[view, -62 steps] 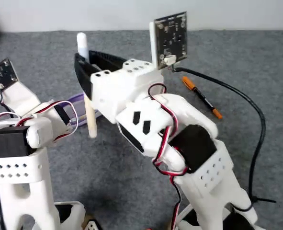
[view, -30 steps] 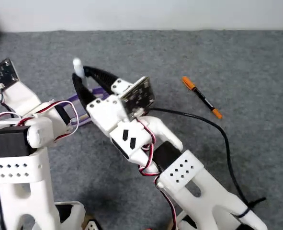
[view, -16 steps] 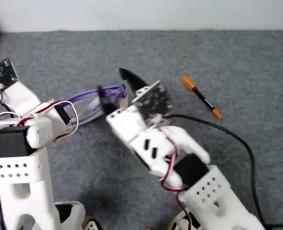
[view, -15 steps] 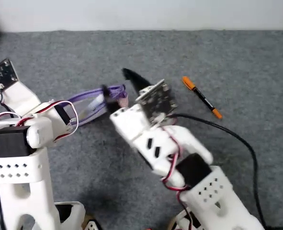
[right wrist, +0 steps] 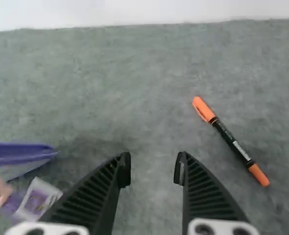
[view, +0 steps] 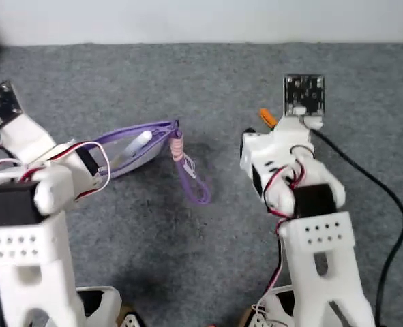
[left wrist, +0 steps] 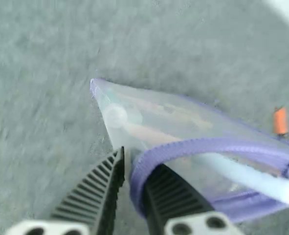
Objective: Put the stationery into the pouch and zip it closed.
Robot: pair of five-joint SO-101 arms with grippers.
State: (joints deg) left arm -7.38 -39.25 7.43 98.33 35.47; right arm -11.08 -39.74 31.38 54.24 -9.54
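Pouch [view: 129, 146] lying crosswise, left hand [left wrist: 133, 164] pinching its end, pen [right wrist: 230, 140] diagonal

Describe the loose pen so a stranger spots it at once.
On the grey tabletop, look just ahead of the open right gripper. The pen lies there flat and alone: slim black barrel, orange at both ends, well apart from the purple pouch.

Bare carpet [right wrist: 134, 73] ahead of right gripper [right wrist: 152, 159], jaws apart; orange pen [right wrist: 230, 139] off to one side, path to it unobstructed. Pouch [view: 136, 146] and trailing strap [view: 191, 180] lie between arms. Left gripper [left wrist: 133, 161] pinches pouch rim, blocking that end; white stick [left wrist: 242, 176] lies inside along zipper.
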